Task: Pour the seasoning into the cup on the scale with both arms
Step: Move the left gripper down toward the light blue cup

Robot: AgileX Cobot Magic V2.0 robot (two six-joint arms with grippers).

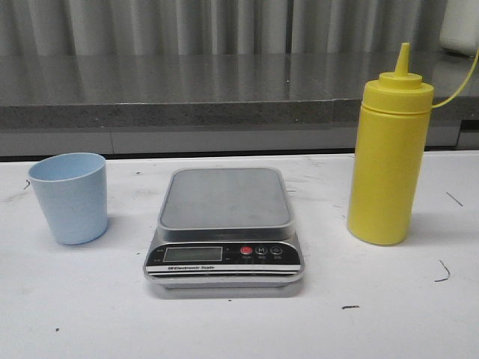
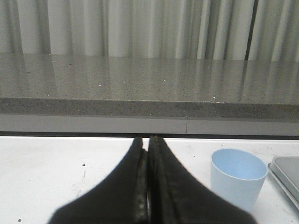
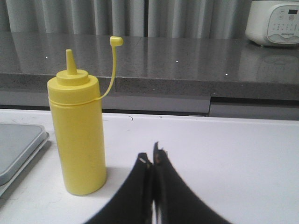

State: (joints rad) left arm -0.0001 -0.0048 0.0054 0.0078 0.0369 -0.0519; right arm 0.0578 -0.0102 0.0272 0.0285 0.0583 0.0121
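The yellow seasoning bottle [image 1: 388, 157] stands upright on the white table, right of the scale [image 1: 224, 198], its nozzle uncovered and its small cap dangling on a strap. The pale blue cup [image 1: 69, 196] stands empty on the table left of the scale, not on it. The scale's platform is bare. Neither gripper shows in the front view. In the left wrist view my left gripper [image 2: 147, 141] is shut on nothing, with the cup [image 2: 237, 177] off to one side. In the right wrist view my right gripper [image 3: 151, 156] is shut and empty, beside the seasoning bottle [image 3: 78, 130].
A grey stone counter ledge [image 1: 187, 93] runs along the back of the table, with curtains behind it. A white appliance [image 3: 274, 21] sits on that counter at the far right. The scale's edge [image 3: 18, 149] lies close to the bottle.
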